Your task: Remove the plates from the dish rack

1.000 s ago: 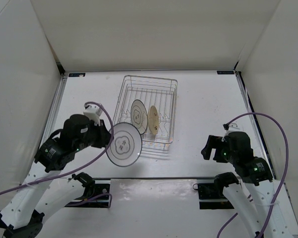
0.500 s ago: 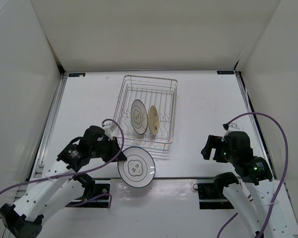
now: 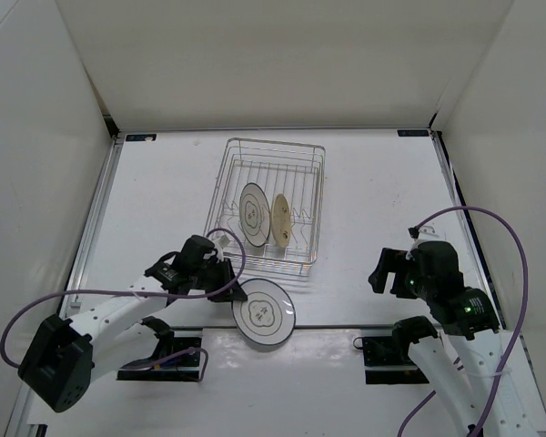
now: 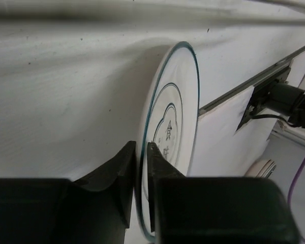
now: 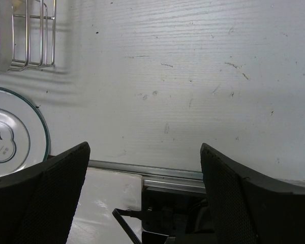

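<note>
Held plate: one white plate (image 3: 264,312) with a dark ring is lying almost flat, face up, at the near edge of the table (image 3: 373,182), left of centre, with its near rim reaching over the edge strip.
Left gripper: the left gripper (image 3: 229,289) is pinching this plate's left rim, jaws together on it, so the plate is extending rightward from the fingers (image 4: 123,168).
Right gripper: the right gripper (image 3: 382,271) is hanging well off to the right with its jaws wide apart and nothing between them; the left arm is the nearer by far.
What the move is turning on: I judge that setting the plate down means lowering it flat and letting go of the left rim.
Rack: the dish rack (image 3: 320,182) is sitting just beyond the held plate, its long side running near to far.
In the rack: a second white plate (image 3: 252,212) and a tan plate (image 3: 280,218) are standing on edge side by side, the tan one to the right.
Hard to make out: whether the held plate is touching the table I cannot tell; the left wrist view is cutting off its lower rim behind the fingers.
</note>
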You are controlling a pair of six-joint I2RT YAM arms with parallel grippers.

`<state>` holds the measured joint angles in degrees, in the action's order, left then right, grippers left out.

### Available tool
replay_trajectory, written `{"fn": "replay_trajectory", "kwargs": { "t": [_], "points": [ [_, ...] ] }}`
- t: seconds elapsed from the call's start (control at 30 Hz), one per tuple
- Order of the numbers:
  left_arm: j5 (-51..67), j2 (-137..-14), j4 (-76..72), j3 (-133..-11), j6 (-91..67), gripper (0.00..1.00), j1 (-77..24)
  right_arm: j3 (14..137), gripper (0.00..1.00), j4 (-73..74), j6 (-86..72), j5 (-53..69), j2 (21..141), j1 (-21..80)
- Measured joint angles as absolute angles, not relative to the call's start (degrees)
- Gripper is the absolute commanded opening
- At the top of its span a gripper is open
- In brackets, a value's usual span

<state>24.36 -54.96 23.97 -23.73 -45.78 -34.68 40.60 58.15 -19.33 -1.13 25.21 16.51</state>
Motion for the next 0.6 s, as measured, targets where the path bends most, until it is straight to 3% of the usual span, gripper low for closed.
{"fn": "replay_trajectory", "kwargs": {
  "t": [0.1,0.13,0.27,0.33,0.43,0.6],
  "points": [
    [24.84,-58.02,21.06,-23.73,-46.00,0.42,-34.68,40.60,0.90,58.15,-19.35,-1.13,25.21,16.51],
    [24.86,-58.96,20.69,-23.75,-45.95,0.55,-34.68,40.60,0.90,58.17,-19.35,-1.13,25.21,16.51],
    [24.27,-61.30,22.79,-25.85,-44.42,0.73,-34.68,40.60,0.90,58.17,-19.40,-1.13,25.21,16.51],
    [23.35,-61.71,24.97,-27.88,-43.29,0.91,-34.68,40.60,0.90,58.17,-19.42,-1.13,25.21,16.51],
    [21.80,-61.23,27.55,-30.28,-41.95,0.98,-34.68,40.60,0.90,58.15,-19.44,-1.13,25.21,16.51],
    [20.27,-60.71,28.93,-31.48,-41.36,0.98,-34.68,40.60,0.90,58.17,-19.46,-1.13,25.21,16.51]
  ]
}}
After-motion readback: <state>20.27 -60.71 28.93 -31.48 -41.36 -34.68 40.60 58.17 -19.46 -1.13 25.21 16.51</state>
